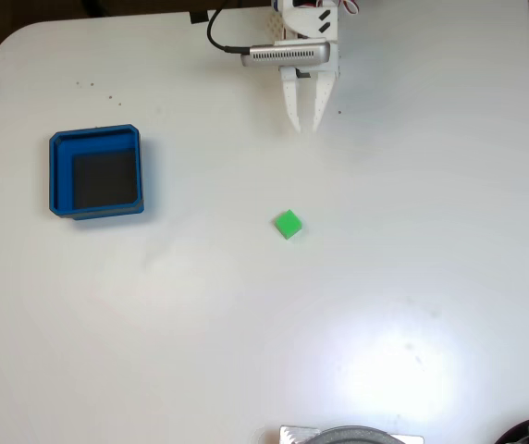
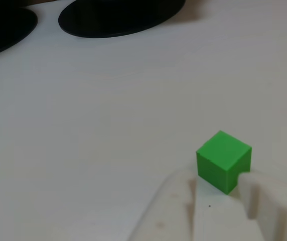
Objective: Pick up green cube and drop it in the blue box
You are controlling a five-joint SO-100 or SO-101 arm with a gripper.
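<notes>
Gripper (image 1: 303, 128) at the top edge of the fixed view, white fingers apart with a narrow gap between the tips, holding nothing. In the other view, two blurred white fingertips (image 2: 171, 213) at the bottom of the picture, and between them, a little ahead, the green cube (image 2: 224, 160).

Ahead of the fingertips, well apart from them in the fixed view, the green cube (image 1: 288, 224) resting on the white table (image 1: 385, 277), turned so that a corner — not a flat face — points toward the gripper. Nearly in line with the gap, only slightly toward the left of the picture.

Farther off, to the left of the gripper in the fixed view and well away from the cube, the blue box (image 1: 59, 176) with its dark floor, nothing inside.

Approach probably not yet begun. Main risk: the turned cube. With fingers closing on two corners instead of two faces, likely to rotate or squirt out. Gap also narrow — possibly too tight to pass over the cube without wider opening, so a push forward instead of a grasp. Long carry to the box afterwards, so a weak pinch likely to drop early.
</notes>
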